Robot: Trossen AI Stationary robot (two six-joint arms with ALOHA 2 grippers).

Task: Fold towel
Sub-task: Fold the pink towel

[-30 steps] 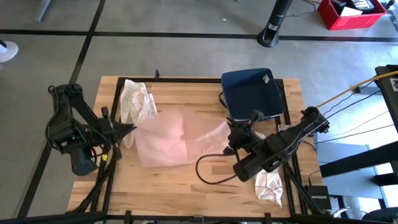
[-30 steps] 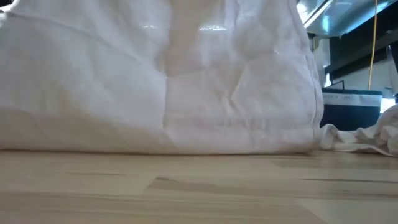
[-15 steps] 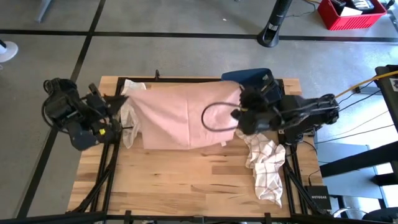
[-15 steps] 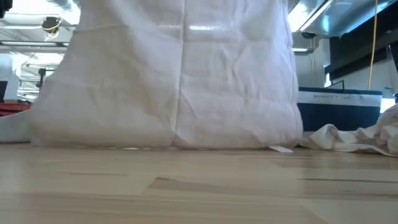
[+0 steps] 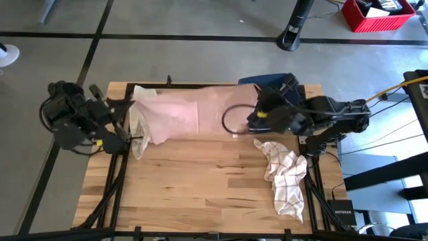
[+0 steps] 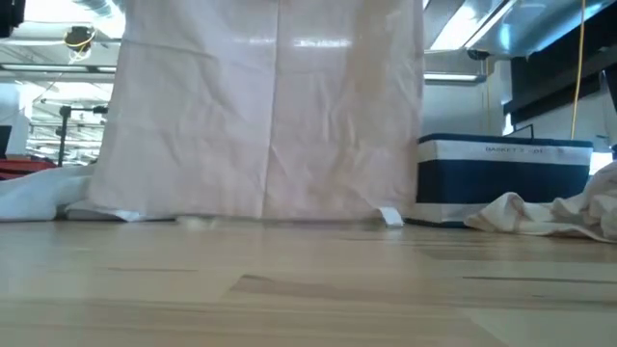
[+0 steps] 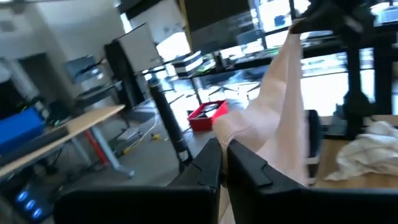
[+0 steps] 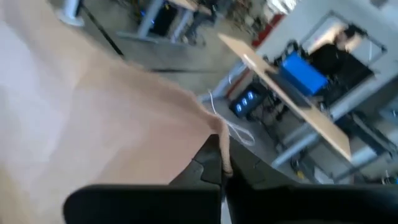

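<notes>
the pink towel (image 5: 190,117) hangs as a sheet over the far half of the table (image 5: 200,194), its lower hem just meeting the wood in the low view. its long axis runs left to right between my two arms. the left gripper (image 5: 128,106) is pressed together on the left top corner; the right gripper (image 5: 254,114) pinches the right top corner. i judge both equally near, so the fold turns on moving them together, squarely across that axis.
</notes>
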